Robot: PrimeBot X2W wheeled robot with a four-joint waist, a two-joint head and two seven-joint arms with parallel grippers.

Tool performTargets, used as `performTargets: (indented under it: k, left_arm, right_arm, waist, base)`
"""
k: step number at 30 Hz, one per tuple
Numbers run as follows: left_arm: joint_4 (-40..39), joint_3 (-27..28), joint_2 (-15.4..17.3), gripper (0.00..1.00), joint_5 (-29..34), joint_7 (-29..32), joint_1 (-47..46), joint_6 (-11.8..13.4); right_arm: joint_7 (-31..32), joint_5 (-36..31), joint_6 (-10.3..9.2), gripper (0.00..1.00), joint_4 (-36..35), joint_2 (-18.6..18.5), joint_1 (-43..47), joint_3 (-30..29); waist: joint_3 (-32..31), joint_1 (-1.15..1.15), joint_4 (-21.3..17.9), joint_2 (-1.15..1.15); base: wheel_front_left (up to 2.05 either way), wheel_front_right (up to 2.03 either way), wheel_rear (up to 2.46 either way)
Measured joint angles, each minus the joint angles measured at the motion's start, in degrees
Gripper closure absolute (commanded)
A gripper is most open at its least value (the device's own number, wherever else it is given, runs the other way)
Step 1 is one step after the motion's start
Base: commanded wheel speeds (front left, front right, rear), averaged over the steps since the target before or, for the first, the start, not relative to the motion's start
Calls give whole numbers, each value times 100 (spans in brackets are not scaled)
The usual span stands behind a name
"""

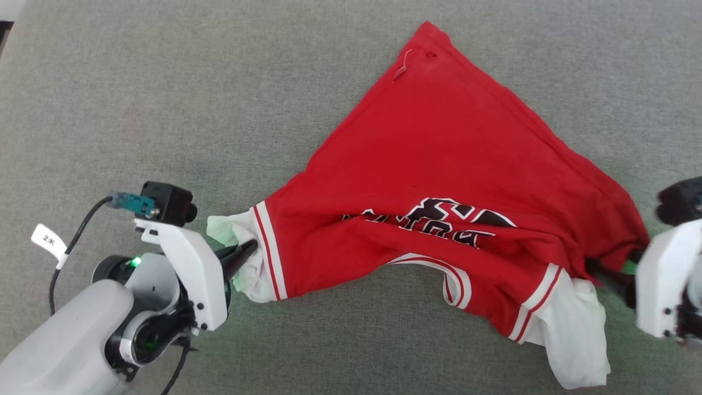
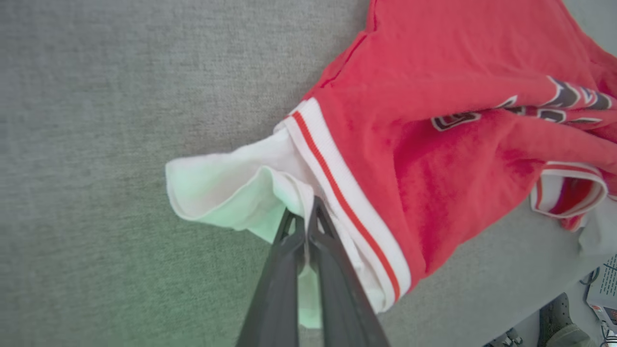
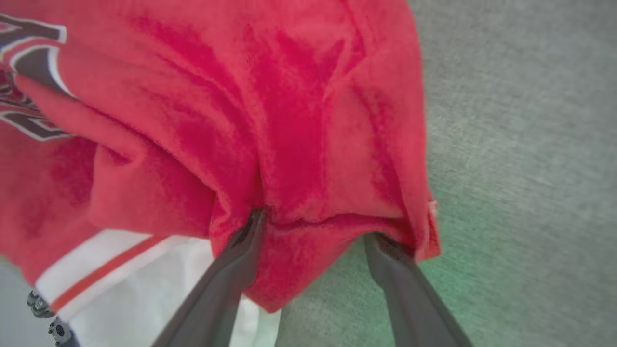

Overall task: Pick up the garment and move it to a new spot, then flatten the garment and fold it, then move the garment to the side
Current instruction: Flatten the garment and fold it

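Status: garment (image 1: pixel 439 181) lies mid-surface (image 1: pixel 164 109), rumpled, hem corner toward 12 o'clock. At 8 o'clock left claw (image 1: pixel 251 247) is clamped on the white sleeve end (image 2: pixel 217 188), likely anchoring that side for a stretch. At 4 o'clock right claw (image 3: pixel 313 226) gapes wide, red cloth bunched across its tips, not pinched. Flattening looks unfinished.

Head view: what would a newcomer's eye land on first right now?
The red garment, spread in a rumpled triangle across the grey surface, its lettering creased. The left gripper is pinched shut on the white sleeve end at lower left, while the right gripper, at the red edge on the right, has its fingers spread apart.
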Motion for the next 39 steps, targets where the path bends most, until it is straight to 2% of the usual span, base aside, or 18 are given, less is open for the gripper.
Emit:
performTargets:
  k: [3, 8, 12, 16, 21, 30, 31, 39]
  left_arm:
    - [-56, 5, 49, 100, -26, -19, 99, 15]
    - [-160, 9, 104, 100, -42, -22, 160, 57]
    - [-238, 4, 93, 100, -42, -22, 172, 64]
    - [-270, -46, 55, 100, -21, 2, 164, 56]
    - [-241, -132, -134, 100, 55, 16, 1, -18]
    - [96, -394, -719, 100, 179, 100, -440, -380]
    - [212, -449, -871, 100, 253, 101, -544, -492]
    - [659, -576, -1346, 100, 271, 16, -795, -824]
  right_arm:
    - [234, 30, -13, 0, -508, -1, 181, -314]
    - [560, 38, -16, 0, -1642, 213, 261, -797]
    - [611, -41, -16, 0, -2268, 301, 10, -844]
    - [296, -293, -18, 0, -2340, 247, -604, -644]
    - [-416, -569, -18, 0, -1610, 125, -1512, -47]
    - [-1406, -771, -18, 0, 845, -182, -3184, 1001]
    - [-1447, -767, -18, 0, 1466, -271, -3512, 1246]
    - [-1385, -537, -18, 0, 3442, -631, -4476, 2086]
  waist:
    - [-46, 0, -26, 0]
    - [-88, 0, -19, 0]
    - [-92, 0, 43, 0]
    - [-67, 0, 167, 0]
    - [13, 0, 413, 0]
    - [196, 0, 1096, 0]
    - [242, 0, 1271, 0]
    - [474, 0, 1914, 0]
  base:
    - [0, 0, 0]
    - [0, 0, 0]
    - [0, 0, 0]
    - [0, 0, 0]
    - [0, 0, 0]
    - [0, 0, 0]
    - [0, 0, 0]
    - [0, 0, 0]
